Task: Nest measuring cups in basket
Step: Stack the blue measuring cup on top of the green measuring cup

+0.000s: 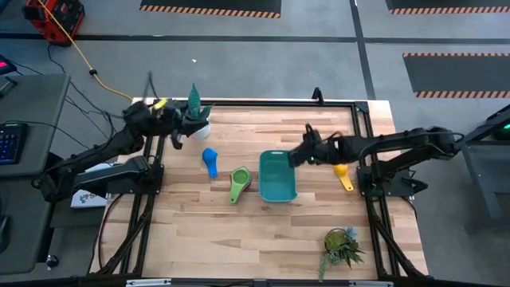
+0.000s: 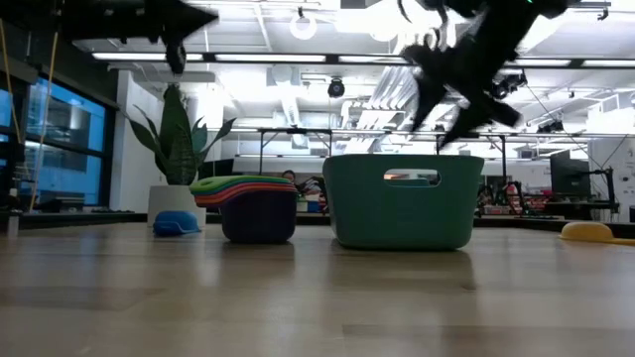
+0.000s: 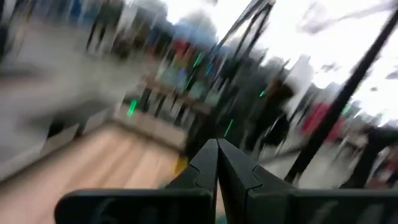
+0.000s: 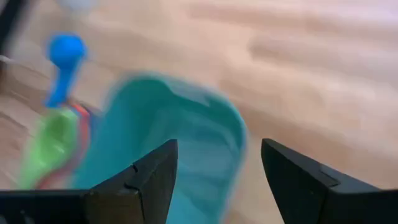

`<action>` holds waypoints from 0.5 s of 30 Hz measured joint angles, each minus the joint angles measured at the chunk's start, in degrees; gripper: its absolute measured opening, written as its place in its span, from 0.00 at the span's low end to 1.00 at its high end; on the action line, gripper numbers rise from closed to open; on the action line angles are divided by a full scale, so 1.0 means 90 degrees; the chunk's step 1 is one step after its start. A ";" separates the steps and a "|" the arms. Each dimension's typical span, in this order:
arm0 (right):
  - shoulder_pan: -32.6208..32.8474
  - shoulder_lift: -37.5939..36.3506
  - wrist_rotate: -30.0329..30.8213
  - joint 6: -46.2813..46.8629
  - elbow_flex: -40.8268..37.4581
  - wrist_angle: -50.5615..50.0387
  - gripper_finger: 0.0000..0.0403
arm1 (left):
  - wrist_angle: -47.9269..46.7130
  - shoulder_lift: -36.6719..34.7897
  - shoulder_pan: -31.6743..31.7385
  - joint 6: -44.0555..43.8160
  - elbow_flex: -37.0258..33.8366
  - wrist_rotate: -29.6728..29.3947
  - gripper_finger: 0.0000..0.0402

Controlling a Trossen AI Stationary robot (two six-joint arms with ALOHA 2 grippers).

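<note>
While right claw (image 4: 214, 180) hovers spread | basket (image 1: 276, 177) seemingly empty | left claw (image 3: 217, 163) pinched closed, holding nothing

Two dark, near-black jointed arms rise from black bases bolted to a black frame edging the table. The left arm (image 1: 96, 155) carries a yellow patch near its wrist, possibly a tag or cable tie, and a white label plate lies beside its base. The right arm (image 1: 406, 143) is mostly matte black. The right gripper (image 4: 214, 180) has two broad, flat, angular fingers (image 4: 146, 177) with bevelled edges.
</note>
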 joint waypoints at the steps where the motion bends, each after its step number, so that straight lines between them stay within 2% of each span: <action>1: -0.0098 0.0000 0.0042 -0.0247 0.0170 -0.0004 0.56 | -0.0661 0.0011 -0.0031 0.0235 0.0115 -0.0010 0.00; 5: -0.0503 0.0000 0.0054 -0.0984 0.0790 -0.0536 0.56 | -0.3266 0.0259 -0.0379 0.1462 0.0696 -0.0298 0.03; 8: -0.0762 0.0000 0.0055 -0.1287 0.1079 -0.0986 0.56 | -0.4680 0.0486 -0.0738 0.2320 0.0921 -0.0745 0.10; 12: -0.1016 0.0000 -0.0023 -0.1491 0.1238 -0.1276 0.56 | -0.5628 0.0841 -0.1410 0.2768 0.0838 -0.1030 0.25; 15: -0.1125 0.0000 -0.0140 -0.1546 0.1239 -0.1309 0.56 | -0.5824 0.1180 -0.2030 0.2959 0.0705 -0.1483 0.36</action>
